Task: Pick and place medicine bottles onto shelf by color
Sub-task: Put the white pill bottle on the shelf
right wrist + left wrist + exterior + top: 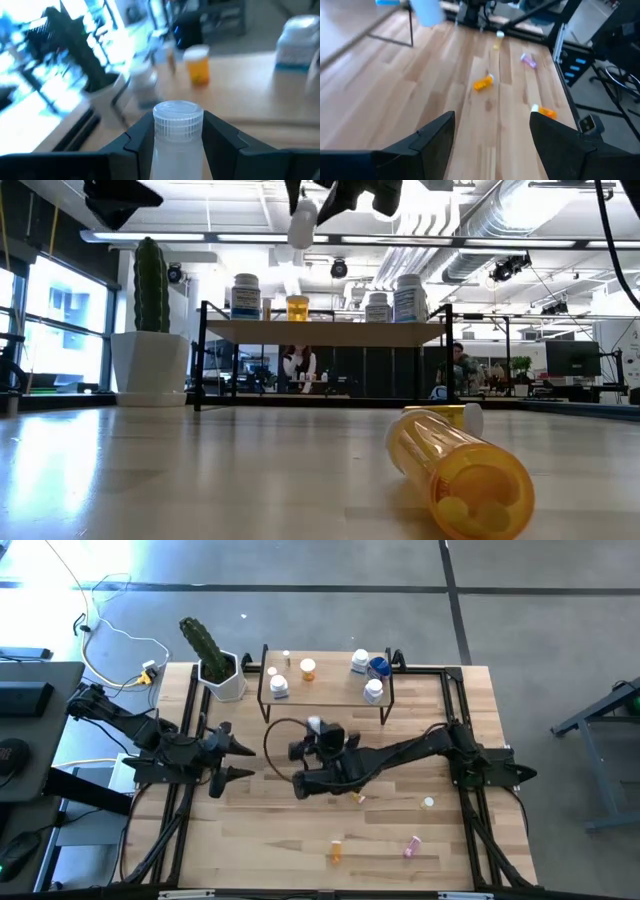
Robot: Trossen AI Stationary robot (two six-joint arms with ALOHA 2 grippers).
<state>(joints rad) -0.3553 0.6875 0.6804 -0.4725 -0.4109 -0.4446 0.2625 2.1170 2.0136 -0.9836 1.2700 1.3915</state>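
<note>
Nearest the low camera, an orange pill bottle lies on its side on the table, its see-through base showing pills inside.

At the table's left edge, the left gripper hangs over bare wood with its jaws spread wide and nothing between them. Behind it, a cactus in a white pot stands at the back left corner, just beside the shelf.

On the shelf, from left to right, stand a white bottle, a small orange bottle, another white bottle, a blue one and one more white one.

Just in front of the shelf, the right gripper pinches a clear white-capped bottle upright, raised off the table.

Farther right and toward the front, a pink bottle lies on its side, well apart from the shelf.
</note>
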